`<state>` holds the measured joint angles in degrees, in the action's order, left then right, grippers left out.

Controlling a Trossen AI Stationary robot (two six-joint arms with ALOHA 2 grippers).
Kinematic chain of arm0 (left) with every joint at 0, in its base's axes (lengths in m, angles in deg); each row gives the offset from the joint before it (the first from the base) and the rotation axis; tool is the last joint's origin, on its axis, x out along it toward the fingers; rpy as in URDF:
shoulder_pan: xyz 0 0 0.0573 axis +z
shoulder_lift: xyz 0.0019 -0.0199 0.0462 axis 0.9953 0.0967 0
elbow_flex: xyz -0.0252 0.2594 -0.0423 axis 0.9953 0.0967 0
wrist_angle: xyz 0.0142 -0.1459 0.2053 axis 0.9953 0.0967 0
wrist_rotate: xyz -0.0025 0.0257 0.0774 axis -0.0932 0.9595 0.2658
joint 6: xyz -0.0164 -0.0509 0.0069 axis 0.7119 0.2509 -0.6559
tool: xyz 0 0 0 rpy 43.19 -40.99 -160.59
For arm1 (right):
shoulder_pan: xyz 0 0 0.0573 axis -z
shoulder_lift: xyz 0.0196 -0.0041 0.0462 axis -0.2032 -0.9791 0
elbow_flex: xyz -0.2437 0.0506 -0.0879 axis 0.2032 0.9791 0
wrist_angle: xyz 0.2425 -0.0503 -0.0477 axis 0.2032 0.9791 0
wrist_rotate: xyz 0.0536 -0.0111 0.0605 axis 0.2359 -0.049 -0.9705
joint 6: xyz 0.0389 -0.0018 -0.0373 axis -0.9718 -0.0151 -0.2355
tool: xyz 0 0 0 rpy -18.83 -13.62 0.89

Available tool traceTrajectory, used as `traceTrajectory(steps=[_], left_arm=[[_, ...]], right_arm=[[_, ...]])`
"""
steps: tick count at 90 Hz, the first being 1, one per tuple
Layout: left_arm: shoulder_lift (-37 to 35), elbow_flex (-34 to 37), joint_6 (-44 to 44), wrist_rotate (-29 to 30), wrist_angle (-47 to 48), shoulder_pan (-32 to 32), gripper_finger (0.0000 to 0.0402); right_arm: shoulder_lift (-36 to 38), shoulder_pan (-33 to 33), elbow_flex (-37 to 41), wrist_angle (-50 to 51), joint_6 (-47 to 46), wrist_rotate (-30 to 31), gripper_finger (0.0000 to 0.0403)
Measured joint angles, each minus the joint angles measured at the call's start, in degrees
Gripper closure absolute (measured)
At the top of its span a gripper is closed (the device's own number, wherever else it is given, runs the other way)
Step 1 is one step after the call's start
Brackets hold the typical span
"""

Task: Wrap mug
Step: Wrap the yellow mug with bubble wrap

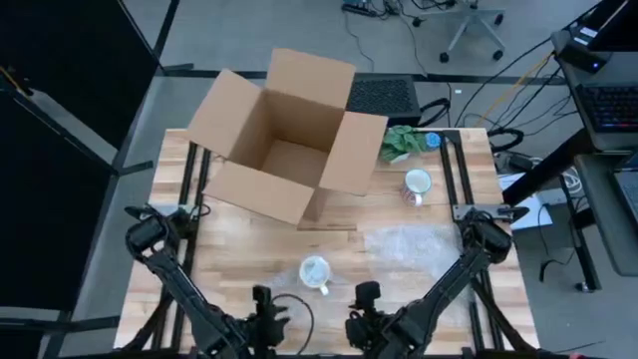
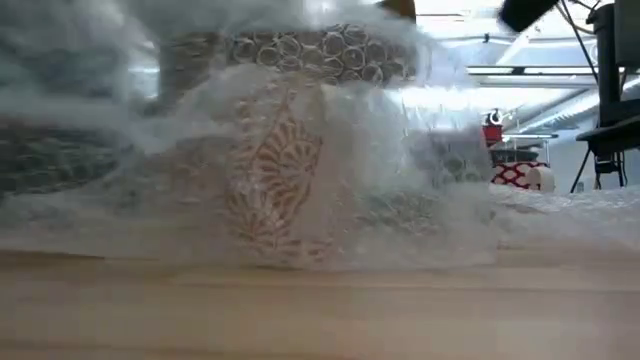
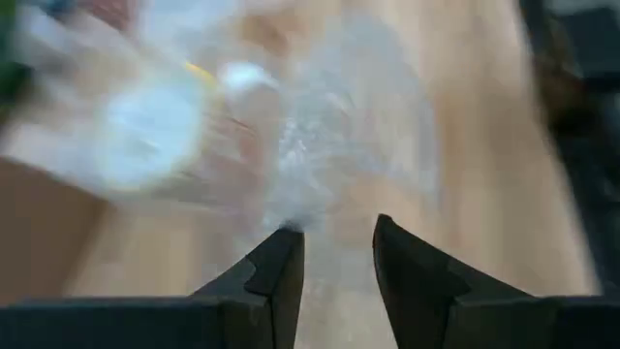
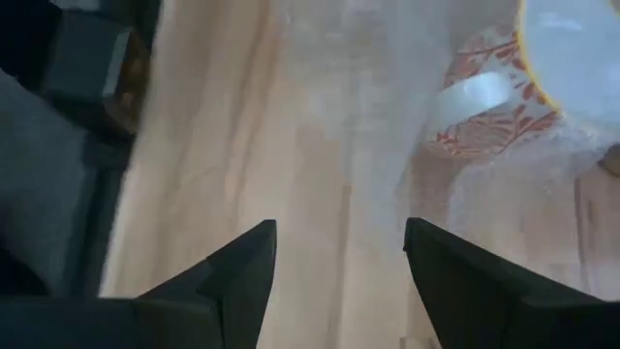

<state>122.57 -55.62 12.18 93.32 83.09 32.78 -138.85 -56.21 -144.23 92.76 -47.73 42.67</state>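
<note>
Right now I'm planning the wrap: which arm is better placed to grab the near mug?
Left, marginally. The near mug lies closer to the left gripper than to the right gripper; both are open.

- A grey floor (image 1: 249, 30) is surrounding the wooden bench (image 1: 249, 239).
- An office chair base (image 1: 474, 25) is standing on it at the far side.
- Cables (image 1: 518, 75) are trailing nearby.
- A keyboard (image 1: 608, 105) is lying on a side desk.
- Ceiling lights (image 2: 520, 70) are glowing.

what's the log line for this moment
step: wrap mug | near mug: on bubble wrap | left gripper: open | right gripper: open | box: open
</note>
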Motion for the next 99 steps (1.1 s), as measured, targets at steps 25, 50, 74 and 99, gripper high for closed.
traceTrajectory(steps=[25,50,74,99], left_arm=[[0.1,0.0,-4.7,0.0,1.1,3.7,0.0291],[0.1,0.0,-5.0,-7.0,-1.1,6.3,0.0291],[0.1,0.0,-7.7,-10.8,-0.7,7.4,0.0291],[0.0,-1.5,-7.6,-10.6,1.1,6.9,0.0382]], right_arm=[[0.0,1.0,0.0,-2.4,-0.3,1.1,0.0188],[0.0,1.6,0.0,-3.3,-0.1,1.6,0.0188],[0.0,1.7,0.0,-2.9,-0.3,3.1,0.0188],[0.0,1.7,0.0,-2.9,-0.4,2.8,0.0188]])
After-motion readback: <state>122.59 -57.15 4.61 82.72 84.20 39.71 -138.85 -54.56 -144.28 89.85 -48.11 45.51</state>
